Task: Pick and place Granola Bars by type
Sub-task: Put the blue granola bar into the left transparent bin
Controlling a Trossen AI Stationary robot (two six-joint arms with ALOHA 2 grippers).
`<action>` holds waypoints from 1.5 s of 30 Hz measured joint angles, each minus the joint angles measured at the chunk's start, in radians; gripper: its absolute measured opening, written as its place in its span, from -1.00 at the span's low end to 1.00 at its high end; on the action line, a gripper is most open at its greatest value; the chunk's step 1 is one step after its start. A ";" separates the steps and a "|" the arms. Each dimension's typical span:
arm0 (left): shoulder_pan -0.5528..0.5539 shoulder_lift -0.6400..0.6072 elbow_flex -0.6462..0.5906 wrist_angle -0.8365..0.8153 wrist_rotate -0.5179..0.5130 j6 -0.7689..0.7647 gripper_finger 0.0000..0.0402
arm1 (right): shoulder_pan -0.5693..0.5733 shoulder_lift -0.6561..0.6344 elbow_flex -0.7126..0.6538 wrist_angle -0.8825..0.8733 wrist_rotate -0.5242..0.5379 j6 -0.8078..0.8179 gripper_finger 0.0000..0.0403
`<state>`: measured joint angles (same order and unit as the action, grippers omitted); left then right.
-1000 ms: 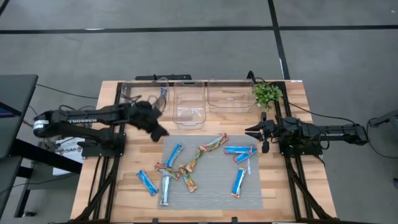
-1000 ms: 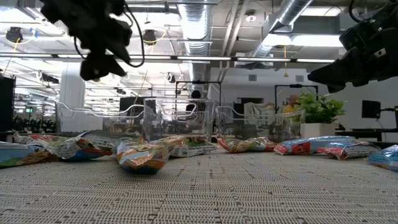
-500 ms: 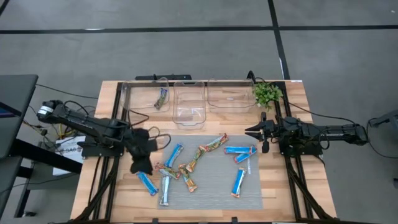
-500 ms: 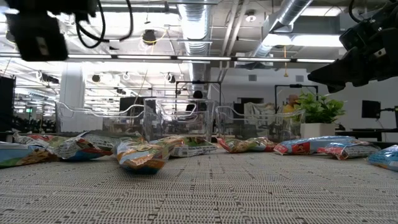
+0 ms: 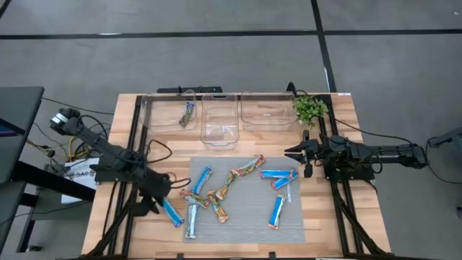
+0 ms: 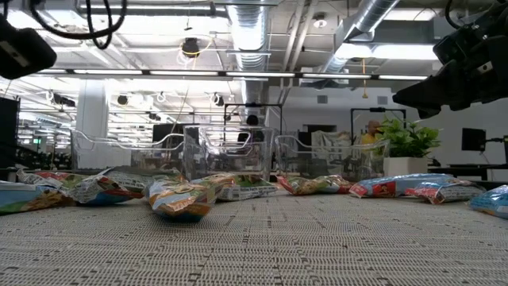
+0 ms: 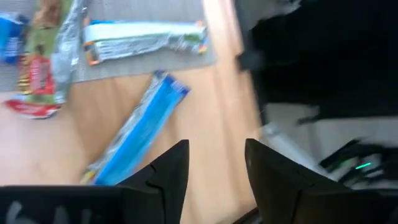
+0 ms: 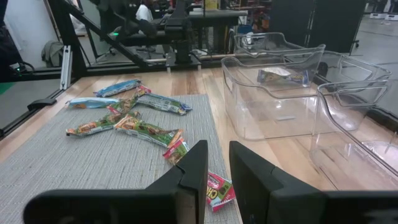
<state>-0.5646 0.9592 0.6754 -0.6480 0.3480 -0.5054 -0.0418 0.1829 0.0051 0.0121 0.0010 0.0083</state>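
Observation:
Granola bars lie scattered flat on a grey mat (image 5: 245, 209): blue-and-white ones (image 5: 278, 211), blue ones with orange-red ends (image 5: 278, 174) and multicoloured ones (image 5: 238, 172). One bright blue bar (image 5: 171, 211) lies on the bare wood just left of the mat. Another bar (image 5: 188, 114) rests in the left clear bin. My left gripper (image 5: 153, 198) hovers open beside the bright blue bar (image 7: 137, 134), touching nothing; its fingertips (image 7: 214, 168) stand over bare wood. My right gripper (image 5: 291, 153) waits open at the mat's right side (image 8: 217, 171).
Three clear bins (image 5: 220, 119) stand in a row along the table's far edge, and a small potted plant (image 5: 310, 108) stands at the far right corner. The arm frames run along both table sides. Bare wood shows around the mat.
My left gripper has swung from in front of the left bin toward the table's near edge, ending left of the mat beside the bright blue bar. The bars and my right arm have kept still.

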 joint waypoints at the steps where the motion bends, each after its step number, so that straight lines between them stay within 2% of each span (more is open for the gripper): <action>1: -0.020 0.001 0.000 -0.026 -0.031 0.024 -0.28 | 0.000 0.000 0.000 0.000 0.000 0.000 -0.71; 5: -0.089 0.046 0.000 -0.081 -0.125 0.111 -0.33 | 0.000 0.000 0.000 0.000 0.000 0.000 -0.71; 11: -0.148 0.159 0.000 -0.055 -0.164 0.270 -0.35 | 0.000 0.000 0.000 0.000 0.000 0.000 -0.71; 19: -0.192 0.262 0.043 -0.041 -0.357 0.402 -0.14 | 0.000 0.000 0.000 0.000 0.000 0.000 -0.71; 25: -0.197 0.344 0.048 -0.019 -0.345 0.426 0.11 | 0.000 0.000 0.000 0.000 0.000 0.000 -0.71; 29: -0.206 0.397 0.048 0.022 -0.346 0.444 0.21 | 0.000 0.000 0.000 0.000 0.000 0.000 -0.71; 40: -0.209 0.561 0.048 0.107 -0.382 0.457 0.23 | 0.000 0.000 0.000 0.000 0.000 0.000 -0.71; 45: -0.209 0.594 0.052 0.127 -0.377 0.456 0.23 | 0.000 0.000 0.000 0.000 0.000 0.000 -0.71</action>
<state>-0.7734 1.5529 0.7278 -0.5205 -0.0293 -0.0497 -0.0418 0.1828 0.0050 0.0122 0.0010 0.0085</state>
